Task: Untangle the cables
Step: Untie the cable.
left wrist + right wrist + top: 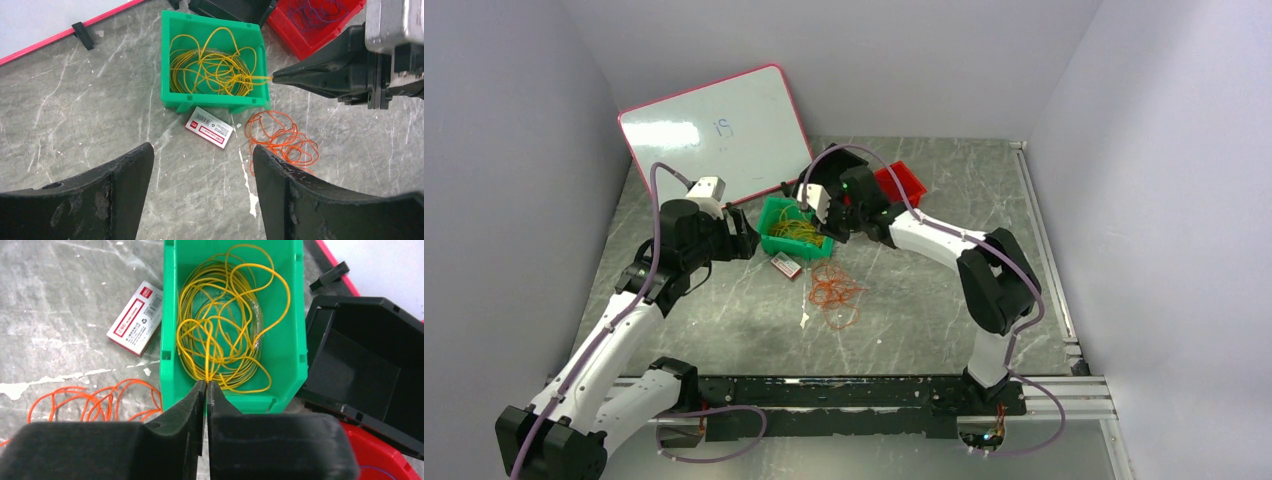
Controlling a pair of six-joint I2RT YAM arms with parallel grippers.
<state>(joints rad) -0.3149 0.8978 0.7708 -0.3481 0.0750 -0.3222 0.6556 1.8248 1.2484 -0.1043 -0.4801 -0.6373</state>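
Note:
Yellow cables (220, 335) lie coiled inside a green bin (170, 315). My right gripper (206, 382) sits at that bin's right end, shut on one yellow strand that runs straight out from between its fingertips. The left wrist view shows the same pinch from the side, the right gripper (274, 77) holding the strand over the green bin (215, 102). A loose tangle of orange cables (282, 140) rests on the table beside the bin. My left gripper (200, 155) hovers open above bare table, a little short of the orange cables (836, 292).
A small red-and-white box (209, 127) lies against the green bin's front. A red bin (904, 182) with thin dark wire and a black bin (360, 355) stand behind. A whiteboard (714, 130) leans at the back left.

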